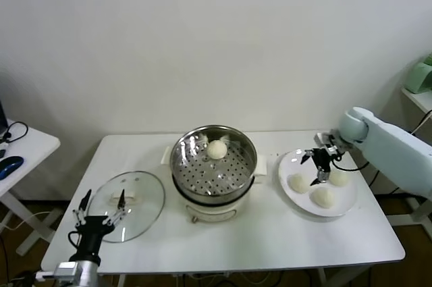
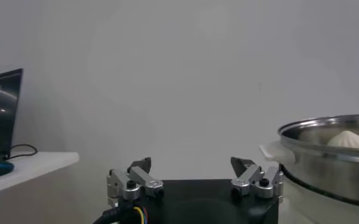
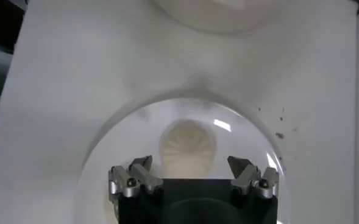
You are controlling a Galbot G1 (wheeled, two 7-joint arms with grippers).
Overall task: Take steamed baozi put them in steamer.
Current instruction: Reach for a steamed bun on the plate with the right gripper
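Note:
The steel steamer (image 1: 213, 165) stands mid-table on its white base with one baozi (image 1: 217, 149) inside at the back. Three baozi (image 1: 297, 182), (image 1: 322, 196), (image 1: 339, 177) lie on the white plate (image 1: 291, 163) to the right. My right gripper (image 1: 318, 165) hovers open and empty above the plate. In the right wrist view, one baozi (image 3: 187, 145) lies below, in line with the gap of the gripper (image 3: 191, 167). My left gripper (image 1: 101, 216) is parked open and empty at the front left. The left wrist view shows it (image 2: 191, 165) beside the steamer (image 2: 325, 152).
A flat glass lid (image 1: 127, 204) lies on the table left of the steamer, close to the left gripper. A side table (image 1: 27, 145) with a mouse and cables stands at far left. A shelf with a green object (image 1: 422, 77) is at far right.

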